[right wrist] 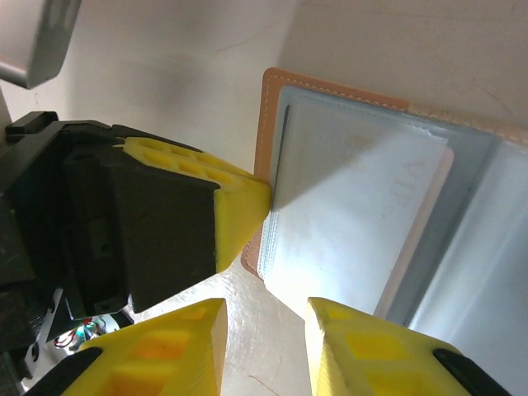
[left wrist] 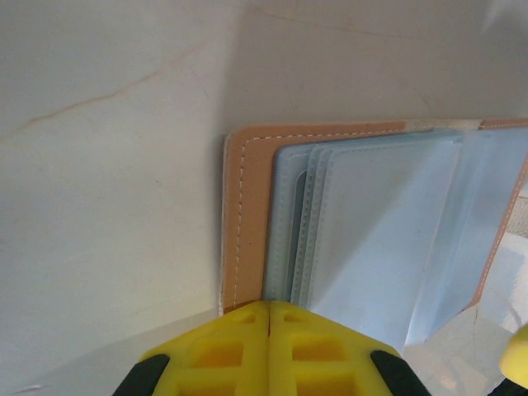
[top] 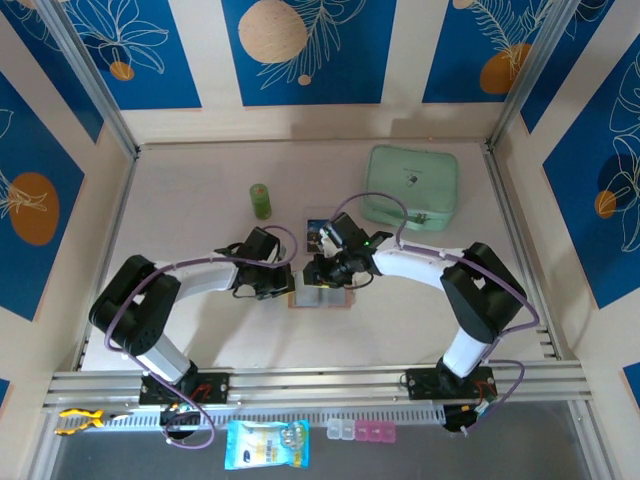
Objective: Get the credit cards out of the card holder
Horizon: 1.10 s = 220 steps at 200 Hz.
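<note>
Holder [top: 320, 296] lies open mid-tabletop [top: 200, 190] between the arms, with the left pincer [left wrist: 270, 322] clenched at its tan edge, seemingly pinning it, so the right pincer [right wrist: 266, 338], released beside the sleeves [right wrist: 355, 223], should probably nip one card's edge only and draw it out flat.

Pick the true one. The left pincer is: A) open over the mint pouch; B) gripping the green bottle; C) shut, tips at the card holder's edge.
C: the left pincer is closed with no gap, its tips at the tan edge of the open card holder.
</note>
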Tool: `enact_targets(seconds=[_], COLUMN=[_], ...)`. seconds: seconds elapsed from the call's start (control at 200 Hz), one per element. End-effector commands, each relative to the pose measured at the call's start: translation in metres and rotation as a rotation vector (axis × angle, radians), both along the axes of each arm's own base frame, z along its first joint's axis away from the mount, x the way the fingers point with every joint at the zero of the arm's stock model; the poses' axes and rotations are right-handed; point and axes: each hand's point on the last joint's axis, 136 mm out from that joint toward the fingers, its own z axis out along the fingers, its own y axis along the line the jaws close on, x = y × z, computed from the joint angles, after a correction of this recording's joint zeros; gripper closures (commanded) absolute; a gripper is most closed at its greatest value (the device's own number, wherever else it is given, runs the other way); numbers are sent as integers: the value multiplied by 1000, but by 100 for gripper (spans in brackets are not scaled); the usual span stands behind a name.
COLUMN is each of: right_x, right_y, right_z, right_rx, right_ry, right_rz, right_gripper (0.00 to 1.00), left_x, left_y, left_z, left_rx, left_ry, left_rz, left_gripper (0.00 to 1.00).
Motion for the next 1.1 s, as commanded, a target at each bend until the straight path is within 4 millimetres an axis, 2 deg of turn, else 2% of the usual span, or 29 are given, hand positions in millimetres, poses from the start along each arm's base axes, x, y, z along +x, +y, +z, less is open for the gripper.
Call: enact_targets(seconds=[0.0,0.235,0.45,0.785,0.925,1.095], right_x=[-1,0,1,2,1,-1], right_y=[6,3,1,1,6,10], right_z=[1,-1,1,11,14,8], right_rx=[33,14,0,-2,17,22], right_ry=[44,44,39,40,50,85], right_rz=[3,-9,-13,-19,-3,4], right_gripper=[68,68,68,68,67,68], left_x=[-3,3,7,-7,-9,-11], left_y=[3,4,4,20,23,26], left_z=[3,13,1,-14,-15,-13], left_rx=[14,24,56,115,116,120], left_ry=[-7,-41,-20,34,31,30], left_rz=[2,1,-24,-1,12,20], left_gripper=[96,96,96,97,96,97])
